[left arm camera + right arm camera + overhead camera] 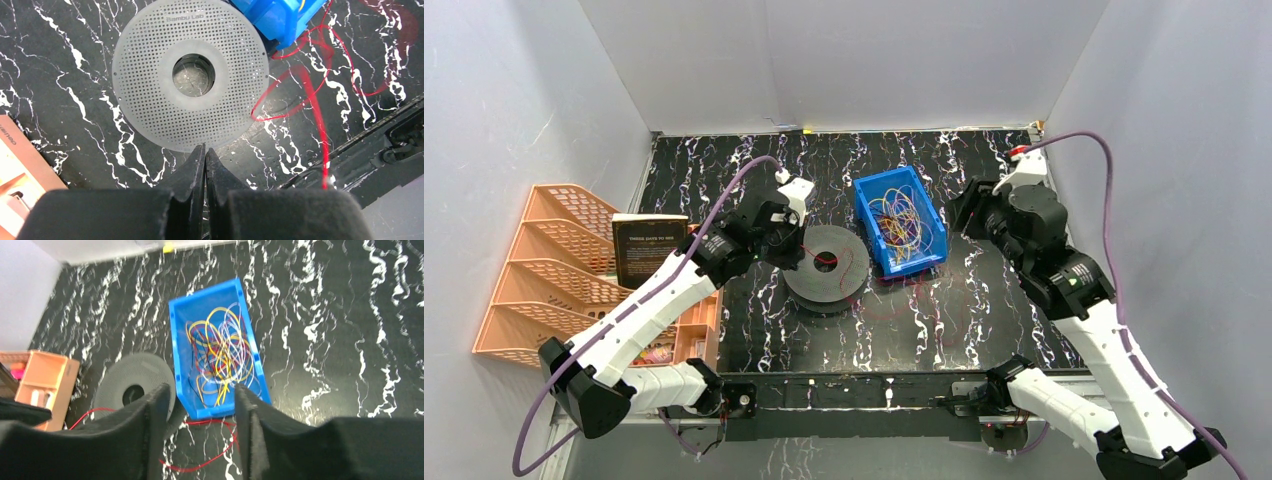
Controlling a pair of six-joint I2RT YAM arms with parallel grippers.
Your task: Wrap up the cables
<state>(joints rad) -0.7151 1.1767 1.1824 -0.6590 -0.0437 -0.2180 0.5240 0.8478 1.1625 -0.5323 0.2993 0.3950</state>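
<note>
— Black-padded, the left pincer [205, 150] has its jaws pressed flat together just at the near rim of the grey perforated spool [150, 100]. Does it hold anything?

— Hard to say. The red strand [320, 115] runs down past its right side and vanishes behind the finger body, not between the tips. Whether it is pinched cannot be told.

— And the right pincer [202, 390]?

— Jaws apart, nothing between them, raised above the worktop [325, 340], with the blue bin [179, 340] lying beyond.

— So how far along is the wrapping?

— Barely begun, by the look of it. The red strand lies in loose loops on the worktop between spool and bin, and in the top view it reaches the spool's hub. No turns show on the spool. The other cables [220, 355], yellow, red, pale and dark, sit tangled inside the bin.

— What is left, then?

— Probably winding the red one, then every strand in the bin.
</note>
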